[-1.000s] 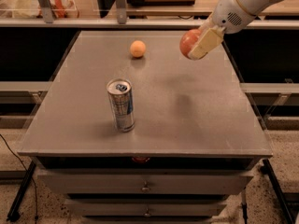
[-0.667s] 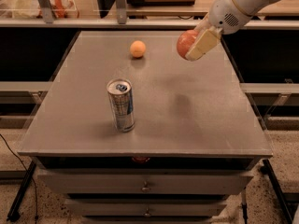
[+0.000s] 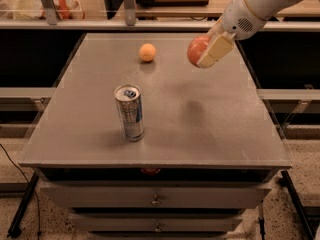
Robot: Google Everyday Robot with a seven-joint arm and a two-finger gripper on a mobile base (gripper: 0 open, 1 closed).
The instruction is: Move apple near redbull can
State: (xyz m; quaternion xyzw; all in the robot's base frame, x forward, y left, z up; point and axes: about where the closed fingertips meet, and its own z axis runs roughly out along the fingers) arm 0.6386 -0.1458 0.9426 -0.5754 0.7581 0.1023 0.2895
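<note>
The apple (image 3: pixel 195 49), clamped in the tool (image 3: pixel 203 52) above the desk (image 3: pixel 215 129), is shifted slightly leftward within the last second, though the redbull can (image 3: pixel 130 113) is judged well apart.

Grey table (image 3: pixel 200 134), drawers (image 3: pixel 156 199) below. Wooden counter (image 3: pixel 90 6) behind. Speckled floor (image 3: pixel 50 224), black cable (image 3: pixel 22 179) at left. Pincer (image 3: pixel 204 54) above table's far right.

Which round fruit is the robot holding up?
The reddish apple, held in the gripper above the table. The smaller orange fruit just lies there.
</note>
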